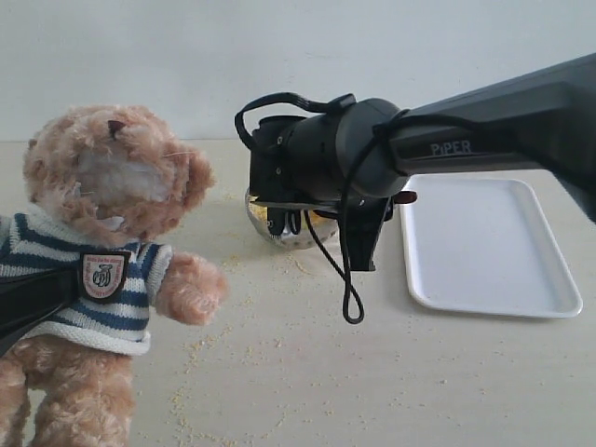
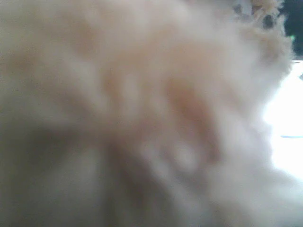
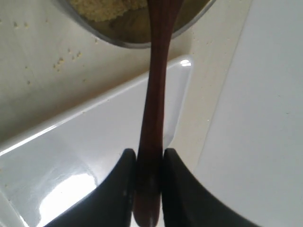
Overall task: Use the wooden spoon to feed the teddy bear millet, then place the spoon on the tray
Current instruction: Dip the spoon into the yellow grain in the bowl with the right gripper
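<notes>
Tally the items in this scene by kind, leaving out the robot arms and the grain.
teddy bear: 1
steel bowl: 1
wooden spoon: 1
tray: 1
Total: 4

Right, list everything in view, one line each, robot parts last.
teddy bear: one, light brown, navy-and-white striped shirt, left side of the table
steel bowl: one, silver, mid-table under the right gripper, left of the tray
millet: one heap, yellow, in the steel bowl
loose grains: many, yellow, scattered on the table in front of the bear
wooden spoon: one, dark reddish brown, handle gripped, far end over the steel bowl
tray: one, white, right side
table: one, beige
cable: one, black, loop hanging off the right arm
right arm: one, black, reaching in from the right
right gripper: one, black, shut on the spoon handle
left arm: one, dark, against the bear's shirt; one jaw finger visible
</notes>
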Tool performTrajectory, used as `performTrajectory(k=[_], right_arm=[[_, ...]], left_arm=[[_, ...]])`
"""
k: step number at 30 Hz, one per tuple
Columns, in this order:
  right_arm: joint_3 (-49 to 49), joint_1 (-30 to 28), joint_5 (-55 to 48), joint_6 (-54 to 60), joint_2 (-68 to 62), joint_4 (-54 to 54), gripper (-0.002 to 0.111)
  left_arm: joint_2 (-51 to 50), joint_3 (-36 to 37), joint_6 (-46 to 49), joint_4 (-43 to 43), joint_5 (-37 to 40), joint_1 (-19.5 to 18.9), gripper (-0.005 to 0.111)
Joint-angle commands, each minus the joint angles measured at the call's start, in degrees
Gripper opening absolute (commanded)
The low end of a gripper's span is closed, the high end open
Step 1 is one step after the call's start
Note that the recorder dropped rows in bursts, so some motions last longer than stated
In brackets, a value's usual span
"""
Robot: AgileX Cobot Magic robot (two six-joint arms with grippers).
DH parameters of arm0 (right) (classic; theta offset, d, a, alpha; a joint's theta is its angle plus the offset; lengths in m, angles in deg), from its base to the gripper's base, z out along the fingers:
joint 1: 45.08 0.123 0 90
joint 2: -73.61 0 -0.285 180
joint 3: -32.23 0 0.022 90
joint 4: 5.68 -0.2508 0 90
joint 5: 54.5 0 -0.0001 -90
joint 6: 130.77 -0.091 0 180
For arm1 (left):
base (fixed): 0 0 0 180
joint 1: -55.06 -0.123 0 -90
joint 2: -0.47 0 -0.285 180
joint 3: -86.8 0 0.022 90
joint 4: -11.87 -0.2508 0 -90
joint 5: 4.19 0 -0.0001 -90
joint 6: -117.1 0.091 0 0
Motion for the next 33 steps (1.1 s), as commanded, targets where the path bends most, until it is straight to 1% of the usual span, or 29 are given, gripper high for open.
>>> performTrajectory(k=[1,9,15,20,27,33], right_arm=[[-0.2,-0.4,0.0,-0.6,1.0,-0.5,0.000],[-0.2,-0.6,1.6,-1.6,2.5,-2.6,0.000],[-0.2,-0.6,3.0,-0.2,3.2,-8.0,0.000],[-0.2,-1.0,1.5,0.0,3.7,-8.2,0.000],[-0.2,-4.5,1.4,1.8,4.3,-9.0,0.000],[-0.2,-4.5,2.3,4.5,4.2,-7.9,0.000]], left_arm=[[-0.1,0.0,0.0,1.2,0.9,-0.2,0.005],[-0.1,0.0,0.3,1.2,0.9,-0.2,0.005],[-0.1,0.0,0.3,1.2,0.9,-0.2,0.005],[-0.1,0.0,0.3,1.2,0.9,-0.2,0.005],[-0.1,0.0,0.3,1.2,0.9,-0.2,0.005],[-0.1,0.0,0.3,1.2,0.9,-0.2,0.005]])
